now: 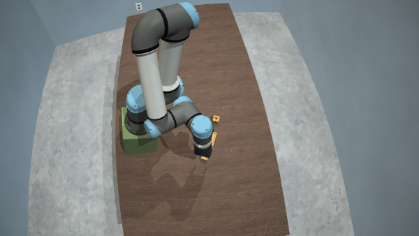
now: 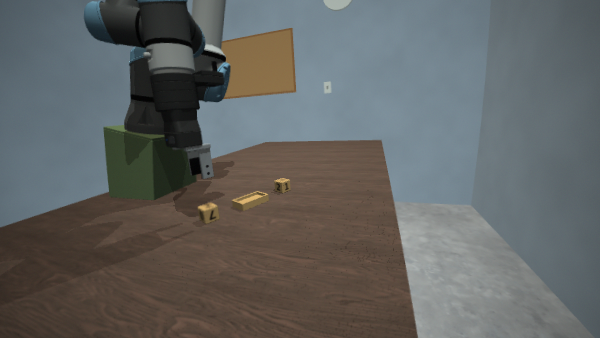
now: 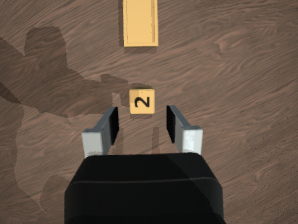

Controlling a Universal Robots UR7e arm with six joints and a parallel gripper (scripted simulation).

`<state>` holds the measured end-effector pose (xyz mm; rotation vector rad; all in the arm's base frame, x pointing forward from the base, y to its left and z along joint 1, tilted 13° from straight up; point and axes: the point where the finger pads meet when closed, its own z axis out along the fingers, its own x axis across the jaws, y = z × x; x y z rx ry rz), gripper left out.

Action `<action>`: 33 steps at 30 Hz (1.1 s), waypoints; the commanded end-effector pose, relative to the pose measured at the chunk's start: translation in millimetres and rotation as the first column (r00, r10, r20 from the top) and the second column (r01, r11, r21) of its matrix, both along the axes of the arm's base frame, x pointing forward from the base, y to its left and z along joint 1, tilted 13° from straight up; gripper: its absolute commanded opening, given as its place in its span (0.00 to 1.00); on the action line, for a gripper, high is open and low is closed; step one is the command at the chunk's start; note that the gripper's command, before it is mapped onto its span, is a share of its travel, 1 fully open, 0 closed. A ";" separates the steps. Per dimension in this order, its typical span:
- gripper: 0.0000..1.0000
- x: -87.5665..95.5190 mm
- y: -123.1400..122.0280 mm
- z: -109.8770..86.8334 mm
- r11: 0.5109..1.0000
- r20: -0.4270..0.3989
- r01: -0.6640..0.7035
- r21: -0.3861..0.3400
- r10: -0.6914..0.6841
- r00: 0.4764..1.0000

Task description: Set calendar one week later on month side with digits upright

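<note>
A small yellow tray [image 1: 214, 137] [image 2: 250, 200] [image 3: 140, 18] lies flat and empty on the wooden table [image 1: 237, 181]. One yellow cube [image 1: 204, 158] [image 2: 208, 212] [image 3: 141, 102] stands on the table just in front of the tray, with a 2 on top and a 7 on the side in the exterior view. The other cube [image 1: 216, 119] [image 2: 282, 185] stands on the table beyond the tray. My gripper [image 1: 203, 153] [image 2: 201, 167] [image 3: 142, 117] is open and empty. It hangs above the near cube, clear of it.
The arm's green pedestal [image 1: 140, 144] [image 2: 135, 165] stands at the table's left edge, close behind the gripper. The table's right edge [image 2: 400, 225] drops to a grey floor.
</note>
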<state>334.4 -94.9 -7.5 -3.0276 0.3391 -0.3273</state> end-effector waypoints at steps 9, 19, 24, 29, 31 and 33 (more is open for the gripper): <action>1.00 -0.4 -0.2 2.0 1.000 0.000 0.000 0.000 0.000 1.000; 1.00 -0.4 -0.2 2.0 1.000 0.000 0.000 0.000 0.000 1.000; 1.00 -0.4 -0.2 2.0 1.000 0.000 0.000 0.000 0.000 1.000; 1.00 -0.3 -0.1 2.1 1.000 0.000 0.001 0.000 -0.001 1.000; 1.00 -0.2 -0.1 2.1 1.000 0.000 0.002 0.000 -0.002 1.000; 1.00 -0.2 -0.1 2.1 1.000 0.000 0.002 0.000 -0.002 1.000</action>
